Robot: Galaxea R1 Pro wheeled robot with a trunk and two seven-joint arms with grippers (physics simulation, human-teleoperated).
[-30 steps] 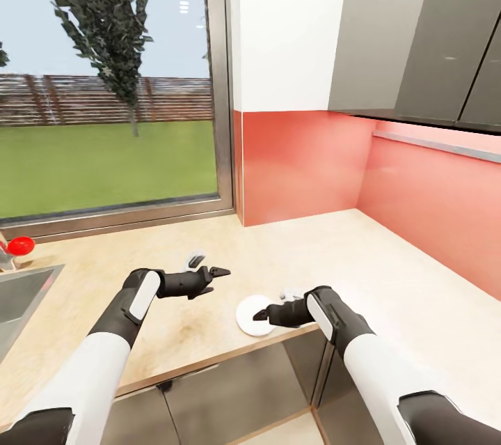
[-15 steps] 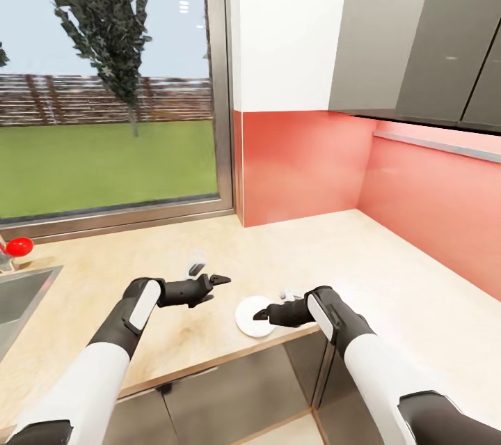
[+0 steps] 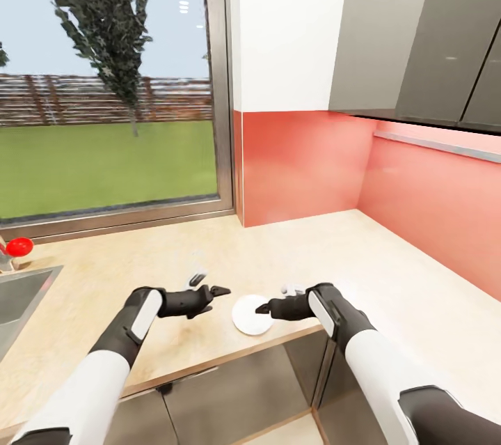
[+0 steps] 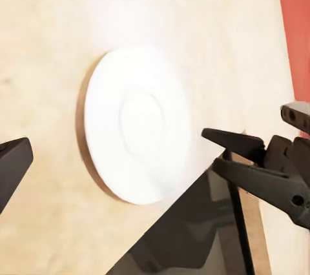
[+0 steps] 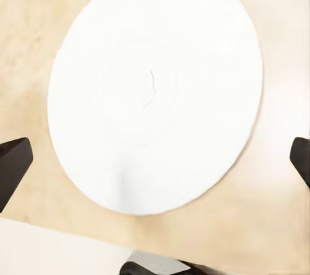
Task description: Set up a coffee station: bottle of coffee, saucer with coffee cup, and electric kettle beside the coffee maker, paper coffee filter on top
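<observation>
Saucer (image 3: 252, 314) lies flat on countertop (image 3: 390, 278) at front edge; right gripper (image 3: 263, 306) hovers above it, jaws spread, empty; left gripper (image 3: 217, 289) beside saucer, jaws apart, empty.

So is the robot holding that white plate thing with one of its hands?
No, nothing is held. The saucer lies flat on the countertop near its front edge. The right gripper is open right above it, and the left gripper is open beside it.

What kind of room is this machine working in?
A kitchen, most likely: a wooden countertop with a sink at one end, grey cupboards overhead, and a white saucer near the counter's edge.
</observation>
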